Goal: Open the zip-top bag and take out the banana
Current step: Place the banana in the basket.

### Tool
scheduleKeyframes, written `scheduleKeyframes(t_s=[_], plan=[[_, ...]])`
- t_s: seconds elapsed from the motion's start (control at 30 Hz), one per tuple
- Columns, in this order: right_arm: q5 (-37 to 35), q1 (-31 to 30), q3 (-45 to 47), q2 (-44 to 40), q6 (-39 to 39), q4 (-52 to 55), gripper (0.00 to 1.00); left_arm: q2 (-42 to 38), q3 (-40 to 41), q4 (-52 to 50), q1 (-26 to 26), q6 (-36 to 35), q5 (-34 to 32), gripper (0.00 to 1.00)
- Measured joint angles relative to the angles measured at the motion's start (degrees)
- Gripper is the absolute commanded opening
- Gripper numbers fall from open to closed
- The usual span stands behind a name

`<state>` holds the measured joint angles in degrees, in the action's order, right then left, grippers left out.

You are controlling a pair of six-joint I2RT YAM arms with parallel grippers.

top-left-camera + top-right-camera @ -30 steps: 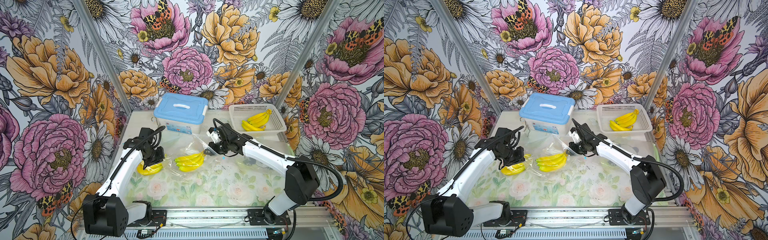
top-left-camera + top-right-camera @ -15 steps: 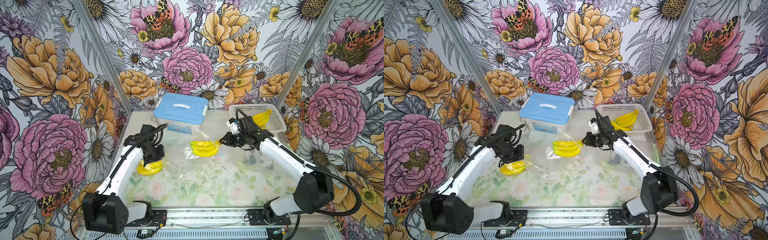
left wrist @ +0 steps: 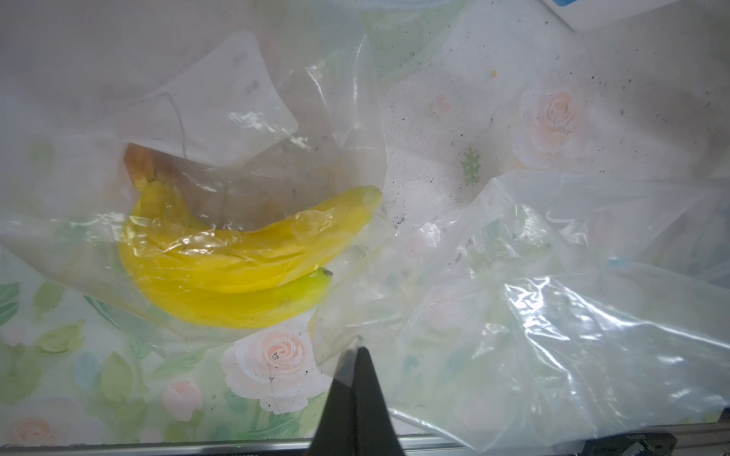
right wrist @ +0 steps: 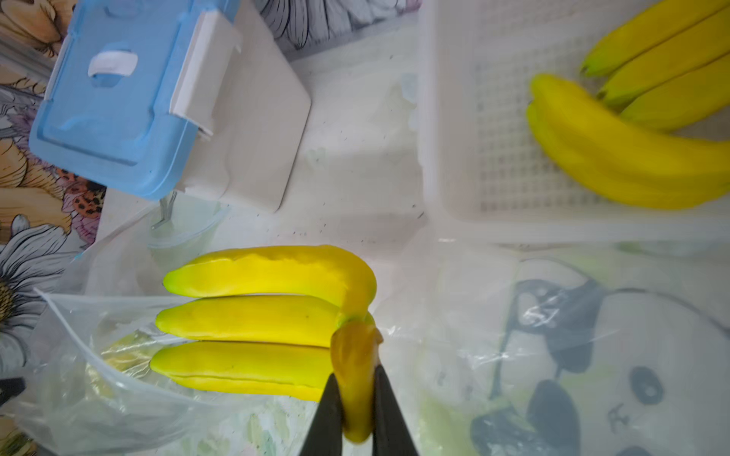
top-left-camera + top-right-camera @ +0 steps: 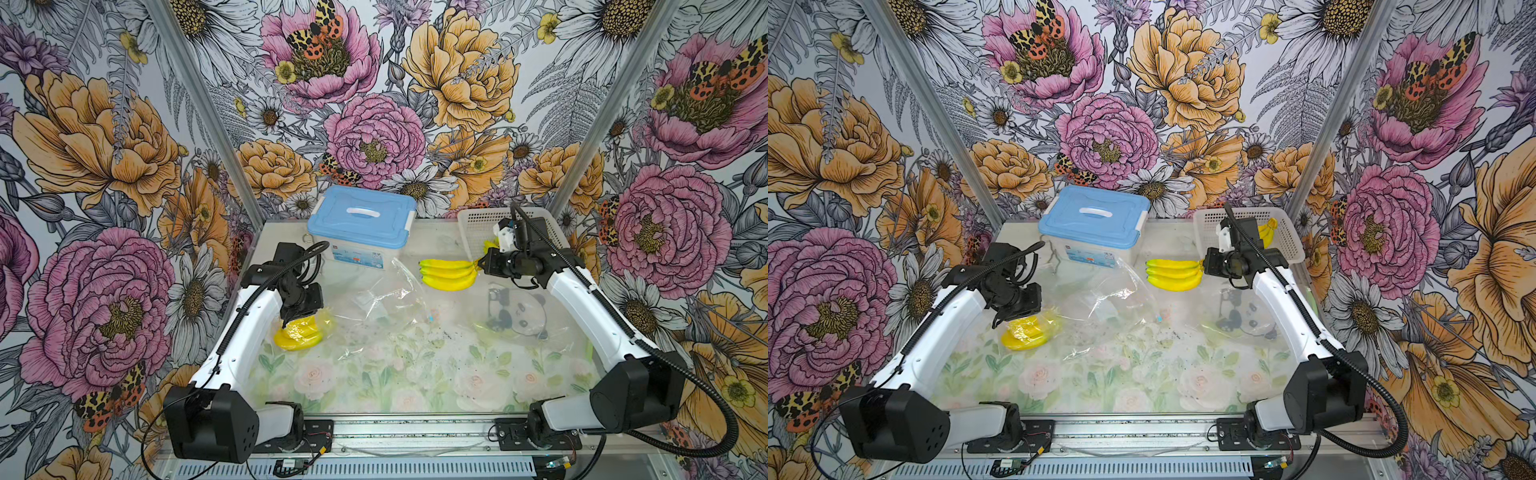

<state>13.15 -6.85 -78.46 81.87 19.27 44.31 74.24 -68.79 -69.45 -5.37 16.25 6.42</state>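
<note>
Right wrist view: right gripper (image 4: 357, 375) is clamping the banana bunch (image 4: 256, 319) by its stem;
Banana bunch: hanging in the air, clear of the zip-top bag (image 5: 386, 291), just beside the white basket (image 5: 467, 226);
Left gripper (image 3: 355, 351): fingers pressing together, tips touching bag plastic.

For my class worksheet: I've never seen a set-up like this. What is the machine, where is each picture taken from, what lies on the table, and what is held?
Two robot arms stand at a table, each ending in a two-fingered claw. Two pictures look down from overhead; two come from wrist cameras. The right claw grips a banana bunch by its stem, outside the empty zip-top bag. The left claw is shut beside another bagged bunch. Farther back: a blue-lidded box and a basket of bananas.
</note>
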Motion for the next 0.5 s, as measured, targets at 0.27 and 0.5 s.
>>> scheduleKeyframes(t_s=[0.27, 0.5], plan=[[-10.29, 11.41, -17.77, 11.91, -4.85, -0.66, 0.09, 4.44, -0.96, 0.02, 0.02, -0.22, 1.01, 0.00], [-14.23, 16.31, -29.24, 30.97, -5.09, -0.79, 0.23, 5.73, -0.96, 0.96, -0.13, 0.33, 5.22, 0.00]])
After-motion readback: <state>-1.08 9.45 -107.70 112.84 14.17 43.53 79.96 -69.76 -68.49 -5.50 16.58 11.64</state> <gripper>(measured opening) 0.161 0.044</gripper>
